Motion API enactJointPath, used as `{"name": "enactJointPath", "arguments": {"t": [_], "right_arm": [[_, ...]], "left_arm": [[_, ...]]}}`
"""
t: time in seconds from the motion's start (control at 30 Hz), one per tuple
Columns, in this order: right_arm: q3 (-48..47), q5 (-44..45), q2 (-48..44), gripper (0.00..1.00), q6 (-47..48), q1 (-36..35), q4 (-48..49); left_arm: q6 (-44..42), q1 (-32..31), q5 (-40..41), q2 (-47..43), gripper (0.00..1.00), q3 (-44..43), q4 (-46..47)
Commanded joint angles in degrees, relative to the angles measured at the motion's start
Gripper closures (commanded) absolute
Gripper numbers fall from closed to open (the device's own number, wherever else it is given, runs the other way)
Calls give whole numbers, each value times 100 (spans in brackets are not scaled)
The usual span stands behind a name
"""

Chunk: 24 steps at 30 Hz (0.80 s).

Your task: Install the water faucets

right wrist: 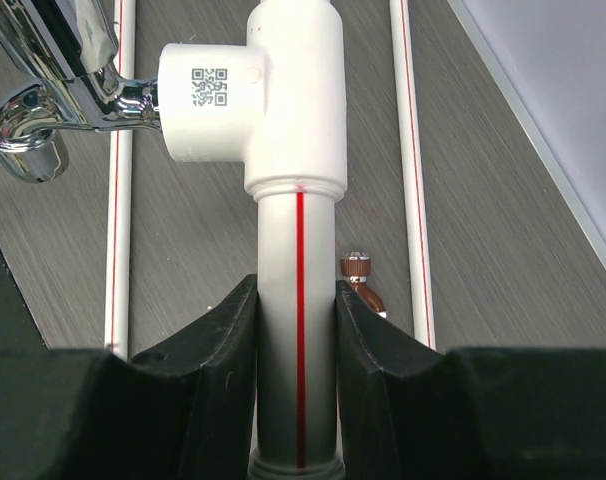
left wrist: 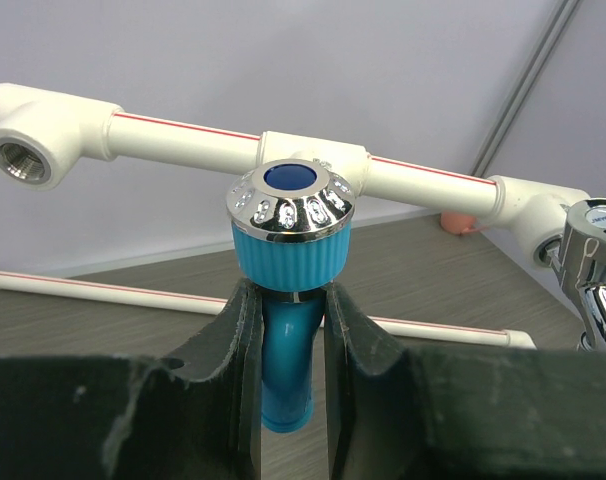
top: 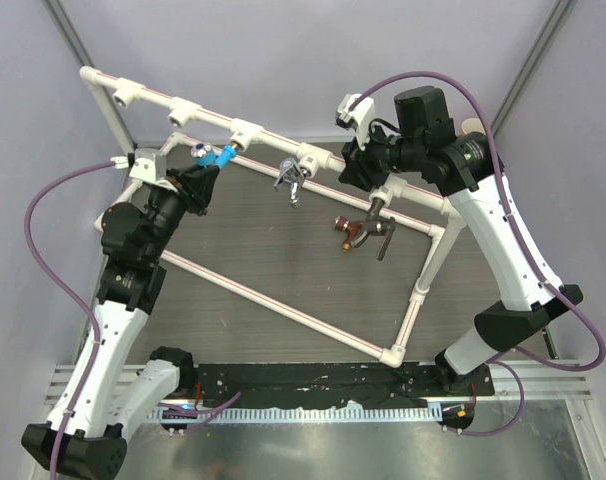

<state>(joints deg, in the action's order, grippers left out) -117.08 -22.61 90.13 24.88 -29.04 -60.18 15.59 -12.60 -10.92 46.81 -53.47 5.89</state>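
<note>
At the near edge, the arm bases sit on a black strip (top: 313, 378) ahead of the dark wood-grain table (top: 273, 250). The low white plastic pipe frame with thin red stripes (top: 283, 305) crosses the table diagonally, leaving open board inside it between the two arms.

Farther in, toward the right, the red-brown copper tap (top: 349, 234) lies on the board just beside the dark grey lever tap (top: 383, 232). Whether they touch I cannot tell. Both lie under the right arm's reach.

Beyond them runs the raised white rail with tee sockets (top: 183, 108), sloping from far left to near right.

The left claw (left wrist: 283, 340) is narrow and clamped on the body of the bright blue plastic tap (left wrist: 291, 215). The tap's chrome-capped head stands right in front of a middle tee. Whether it is seated there cannot be told. An open threaded socket (left wrist: 23, 160) is free to the left.

The shiny silver metal tap (top: 291, 180) hangs from the next tee, close on the blue tap's right side.

The right claw (right wrist: 296, 340) is narrow and grips the rail's pipe just below that tee.

Grey walls (top: 283, 50) close in behind and on both sides.
</note>
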Motion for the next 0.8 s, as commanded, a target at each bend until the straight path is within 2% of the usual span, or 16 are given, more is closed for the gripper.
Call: {"name": "enactJointPath", "arguments": {"t": [0.0, 0.47, 0.77], "right_arm": [[141, 178, -92, 99, -318, 21, 165], [211, 143, -127, 99, -344, 21, 200], [194, 81, -118, 99, -353, 21, 226]], "left_arm": [[-92, 38, 63, 91, 100, -278, 404], [-39, 12, 90, 136, 100, -207, 589], [-346, -426, 573, 162, 100, -67, 729]]}}
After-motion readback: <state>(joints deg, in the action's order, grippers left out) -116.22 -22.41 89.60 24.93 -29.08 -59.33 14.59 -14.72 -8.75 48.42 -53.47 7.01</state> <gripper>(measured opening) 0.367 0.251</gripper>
